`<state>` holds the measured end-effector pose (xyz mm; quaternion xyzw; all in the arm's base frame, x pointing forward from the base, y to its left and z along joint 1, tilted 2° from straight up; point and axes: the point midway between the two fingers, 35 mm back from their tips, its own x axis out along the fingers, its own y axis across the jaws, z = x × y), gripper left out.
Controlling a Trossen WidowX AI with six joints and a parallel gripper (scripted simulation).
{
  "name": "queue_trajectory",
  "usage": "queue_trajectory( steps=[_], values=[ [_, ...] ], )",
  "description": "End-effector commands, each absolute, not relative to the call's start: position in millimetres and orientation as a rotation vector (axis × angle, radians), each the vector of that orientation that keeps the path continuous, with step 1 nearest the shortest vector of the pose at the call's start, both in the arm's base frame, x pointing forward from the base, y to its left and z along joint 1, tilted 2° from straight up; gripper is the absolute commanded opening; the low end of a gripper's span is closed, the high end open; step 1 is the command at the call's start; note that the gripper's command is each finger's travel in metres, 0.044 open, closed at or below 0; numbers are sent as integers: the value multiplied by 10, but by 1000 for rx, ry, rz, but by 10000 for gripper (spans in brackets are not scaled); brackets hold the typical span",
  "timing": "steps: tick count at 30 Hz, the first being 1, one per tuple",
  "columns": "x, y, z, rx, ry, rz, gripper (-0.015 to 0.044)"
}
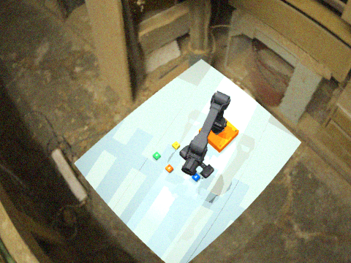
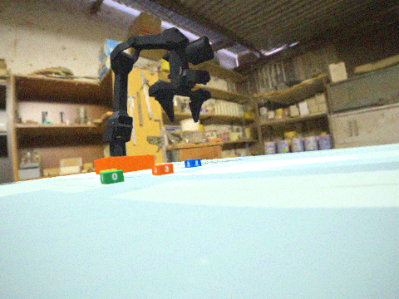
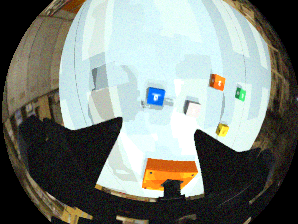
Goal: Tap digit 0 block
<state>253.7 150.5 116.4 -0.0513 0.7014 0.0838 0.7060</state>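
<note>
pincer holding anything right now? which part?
Nothing held. The pincer is open and empty, raised well above the table, near the blue block.
</note>
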Motion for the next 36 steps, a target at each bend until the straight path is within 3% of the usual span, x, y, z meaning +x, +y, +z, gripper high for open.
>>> queue_trajectory(
  steps=[1,7,16,36],
  values=[
    [2539,1511,1155,-113,1564,183,400],
    [2706,1377,1157,-114,1562,181,400],
    [3494,291,1119,-123,1556,172,400],
    [3504,266,1118,-123,1556,172,400]
  ],
)
